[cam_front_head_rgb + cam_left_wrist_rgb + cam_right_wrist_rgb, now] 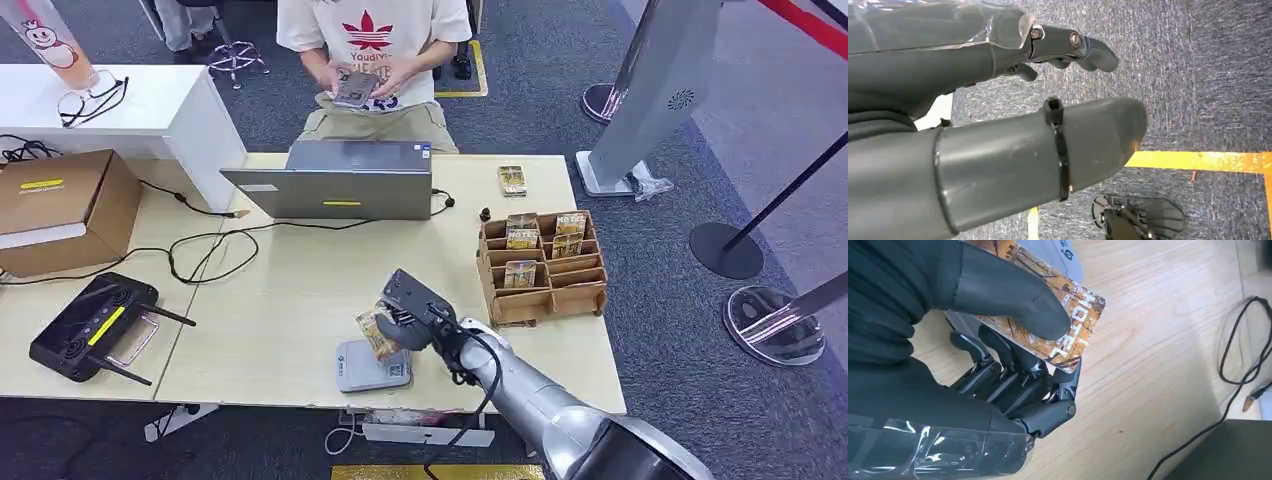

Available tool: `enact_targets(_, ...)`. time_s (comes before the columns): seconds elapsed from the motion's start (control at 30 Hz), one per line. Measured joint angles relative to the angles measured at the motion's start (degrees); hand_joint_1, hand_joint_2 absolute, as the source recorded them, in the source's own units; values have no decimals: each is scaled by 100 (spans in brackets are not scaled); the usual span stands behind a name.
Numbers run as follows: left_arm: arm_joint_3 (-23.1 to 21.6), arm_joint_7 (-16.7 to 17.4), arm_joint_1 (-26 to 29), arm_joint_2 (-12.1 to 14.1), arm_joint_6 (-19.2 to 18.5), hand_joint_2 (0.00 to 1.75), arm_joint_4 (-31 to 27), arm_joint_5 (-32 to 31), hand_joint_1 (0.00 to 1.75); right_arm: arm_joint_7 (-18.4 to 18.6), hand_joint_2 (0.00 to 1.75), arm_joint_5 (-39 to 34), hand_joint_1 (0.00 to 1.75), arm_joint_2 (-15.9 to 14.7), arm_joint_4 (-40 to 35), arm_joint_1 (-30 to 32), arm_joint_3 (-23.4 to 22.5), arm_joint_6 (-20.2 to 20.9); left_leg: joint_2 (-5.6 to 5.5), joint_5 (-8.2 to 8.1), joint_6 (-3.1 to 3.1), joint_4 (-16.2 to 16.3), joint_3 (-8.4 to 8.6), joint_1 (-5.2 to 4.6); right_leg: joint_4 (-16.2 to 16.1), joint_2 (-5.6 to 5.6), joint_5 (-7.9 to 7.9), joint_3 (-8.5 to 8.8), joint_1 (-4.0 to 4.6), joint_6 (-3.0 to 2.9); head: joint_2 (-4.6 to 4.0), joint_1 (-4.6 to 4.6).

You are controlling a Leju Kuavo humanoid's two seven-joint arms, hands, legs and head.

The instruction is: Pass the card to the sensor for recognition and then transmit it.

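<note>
- The right hand [415, 318] is pinching the card [377, 333] between its thick thumb and the dark fingers [1013, 375] beneath, as the right wrist view is showing plainly; the card's printed face is turned toward the thumb.
- The card is sitting in that grip just above the far edge of the sensor [372, 366], a small grey reader lying on the table [290, 300] near its front edge; whether card and reader are touching cannot be told.
- The step in hand, as I judge it, is the presenting of the card to the sensor for recognition; the passing-on is not yet done.
- The next move is likely calling for the card to be brought flat and close over the reader's face, then carried across the table toward the person [375, 40] sitting behind the laptop [335, 180], without the thumb slipping on the smooth card.
- The right arm is reaching in from the lower right, forearm slanting up and to the left, the thumb side of the hand facing upward and the fingers pointing toward the reader.
- The left hand [1063, 47] is hanging over the carpet, holding nothing, its fingers lying apart and only gently bent.
</note>
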Motion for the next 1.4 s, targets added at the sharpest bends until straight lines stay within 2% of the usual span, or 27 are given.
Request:
enact_targets(0.93,-17,-28,-11,-46,-13,0,-2,-107,0,68,175,-4,175,-2,177,190,0,146,1,0,0,0,2,0,0,2,0,-1,0,0,0,0)
enact_targets(1.4,-79,-28,-20,-46,-28,0,-2,-109,0,170,175,426,175,0,192,250,177,162,1,0,0,0,2,0,0,2,0,0,0,0,0,0)
